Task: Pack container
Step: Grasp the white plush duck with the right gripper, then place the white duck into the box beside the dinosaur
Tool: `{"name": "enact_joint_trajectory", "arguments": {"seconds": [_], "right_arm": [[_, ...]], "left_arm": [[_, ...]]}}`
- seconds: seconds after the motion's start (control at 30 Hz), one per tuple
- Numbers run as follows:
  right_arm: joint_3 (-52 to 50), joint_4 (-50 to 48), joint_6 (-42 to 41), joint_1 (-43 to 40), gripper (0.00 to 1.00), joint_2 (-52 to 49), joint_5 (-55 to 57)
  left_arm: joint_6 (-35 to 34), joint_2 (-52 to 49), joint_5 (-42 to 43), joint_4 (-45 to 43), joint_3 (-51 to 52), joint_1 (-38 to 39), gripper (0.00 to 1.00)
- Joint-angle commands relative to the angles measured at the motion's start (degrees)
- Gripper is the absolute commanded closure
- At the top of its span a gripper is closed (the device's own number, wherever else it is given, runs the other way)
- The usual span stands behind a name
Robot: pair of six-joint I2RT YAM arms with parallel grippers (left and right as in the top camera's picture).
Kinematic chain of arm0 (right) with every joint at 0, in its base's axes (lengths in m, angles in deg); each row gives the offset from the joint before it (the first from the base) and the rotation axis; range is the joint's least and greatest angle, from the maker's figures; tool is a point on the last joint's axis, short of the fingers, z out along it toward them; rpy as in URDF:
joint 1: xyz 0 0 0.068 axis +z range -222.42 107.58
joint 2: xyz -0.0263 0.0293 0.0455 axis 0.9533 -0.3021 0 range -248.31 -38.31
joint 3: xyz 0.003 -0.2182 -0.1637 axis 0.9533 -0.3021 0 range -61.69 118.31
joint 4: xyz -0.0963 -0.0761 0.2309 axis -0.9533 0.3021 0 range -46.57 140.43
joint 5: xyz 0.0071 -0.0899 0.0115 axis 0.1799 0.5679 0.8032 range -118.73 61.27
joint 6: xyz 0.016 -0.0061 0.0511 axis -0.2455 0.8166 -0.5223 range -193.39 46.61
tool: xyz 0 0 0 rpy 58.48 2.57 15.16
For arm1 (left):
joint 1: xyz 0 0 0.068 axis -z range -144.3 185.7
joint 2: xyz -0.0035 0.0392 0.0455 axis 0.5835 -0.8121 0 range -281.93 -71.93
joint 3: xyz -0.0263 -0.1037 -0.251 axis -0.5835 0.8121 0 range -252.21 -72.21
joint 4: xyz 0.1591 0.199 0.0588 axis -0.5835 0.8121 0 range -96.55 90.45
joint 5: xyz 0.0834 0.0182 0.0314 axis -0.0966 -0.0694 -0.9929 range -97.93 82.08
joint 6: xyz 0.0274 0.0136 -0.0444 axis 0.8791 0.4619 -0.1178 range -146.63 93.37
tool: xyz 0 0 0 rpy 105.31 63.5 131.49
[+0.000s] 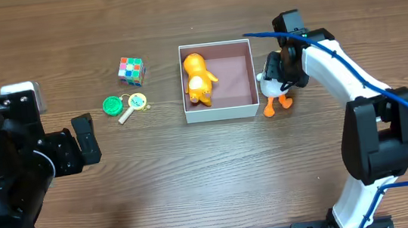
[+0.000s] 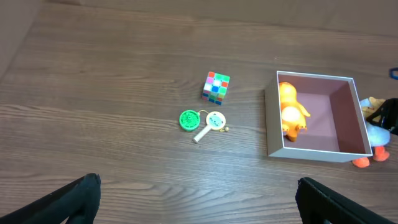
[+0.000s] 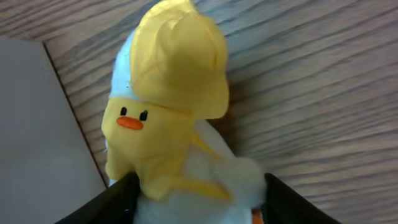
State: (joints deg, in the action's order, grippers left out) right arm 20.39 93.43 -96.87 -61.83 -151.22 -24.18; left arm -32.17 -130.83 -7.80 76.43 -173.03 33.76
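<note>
The container (image 1: 219, 114) is a shallow white box with a pinkish-brown floor, at the table's middle; it also shows in the left wrist view (image 2: 311, 154) and at the left of the right wrist view (image 3: 37, 124). An orange plush toy (image 1: 199, 79) lies in its left side. A white plush duck (image 1: 269, 86) with a yellow hood (image 3: 174, 112) and orange feet lies on the table against the box's right wall. My right gripper (image 3: 196, 199) is closing on the duck's body. My left gripper (image 2: 199, 199) is open and empty, far left of the box.
A colour cube (image 1: 131, 71) lies left of the box. Below it are a green round toy (image 1: 113, 105) and a small pale round toy with a handle (image 1: 136, 103). A blue cable runs along the right arm.
</note>
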Motion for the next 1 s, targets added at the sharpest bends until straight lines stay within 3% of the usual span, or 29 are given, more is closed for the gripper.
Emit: {"name": "enact_joint_trajectory", "arguments": {"seconds": [0.0, 0.1, 0.17, 0.23, 0.5, 0.97], "right_arm": [[-0.39, 1.01, 1.29, -0.17, 0.52, -2.43, -0.83], [-0.39, 1.53, 1.27, -0.17, 0.57, -2.43, -2.91], [-0.39, 1.68, 1.25, -0.15, 0.71, -2.43, -3.21], [-0.39, 1.79, 1.22, -0.17, 0.96, -2.43, -3.17], [-0.26, 3.02, 1.2, -0.22, 0.96, 0.39, 1.66], [0.55, 6.62, 1.2, 2.21, 0.96, 22.91, 1.11]], "left_arm": [[0.24, 0.09, -0.74, -0.07, -0.92, -0.31, 0.0], [0.24, 0.09, -0.74, -0.07, -0.92, -0.31, 0.0], [0.24, 0.09, -0.74, -0.07, -0.92, -0.31, 0.0], [0.24, 0.09, -0.74, -0.07, -0.92, -0.31, 0.0], [0.24, 0.09, -0.74, -0.07, -0.92, -0.31, 0.0], [0.24, 0.09, -0.74, -0.07, -0.92, -0.31, 0.0]]}}
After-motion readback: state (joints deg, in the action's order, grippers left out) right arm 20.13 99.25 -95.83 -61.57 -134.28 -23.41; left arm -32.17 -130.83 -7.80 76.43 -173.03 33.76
